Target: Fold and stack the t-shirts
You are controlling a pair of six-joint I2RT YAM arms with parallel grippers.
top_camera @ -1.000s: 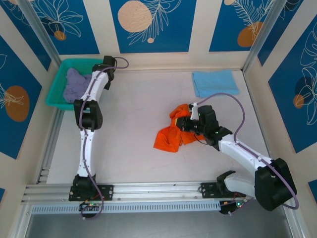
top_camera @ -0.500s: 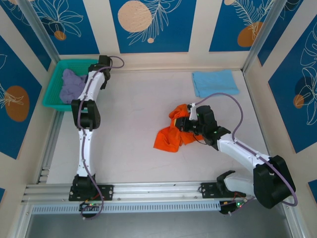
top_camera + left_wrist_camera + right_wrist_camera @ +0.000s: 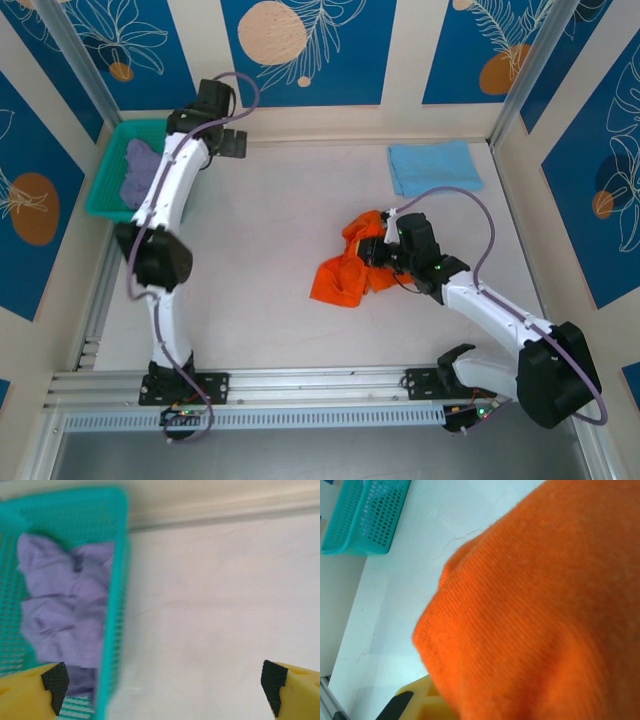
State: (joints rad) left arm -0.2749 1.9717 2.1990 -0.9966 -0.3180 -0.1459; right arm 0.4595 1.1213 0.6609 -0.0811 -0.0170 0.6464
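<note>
White table (image 3: 270,230), teal basket (image 3: 108,195) upper left, crumpled orange t-shirt (image 3: 340,280) right of centre, folded light blue t-shirt (image 3: 433,166) upper right, lavender t-shirt (image 3: 138,172) bunched inside the basket, right gripper (image 3: 373,252) clamped on the orange cloth, left gripper (image 3: 162,682) spread wide beside the basket

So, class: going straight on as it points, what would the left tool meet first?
Probably the bare table beside the teal basket; the left tool is open and empty. Depth is unclear.

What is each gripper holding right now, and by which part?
Right gripper: shut on the crumpled bright orange cloth t-shirt, at a bunched fold; which garment part cannot be told. Left gripper: open, holding nothing.
</note>
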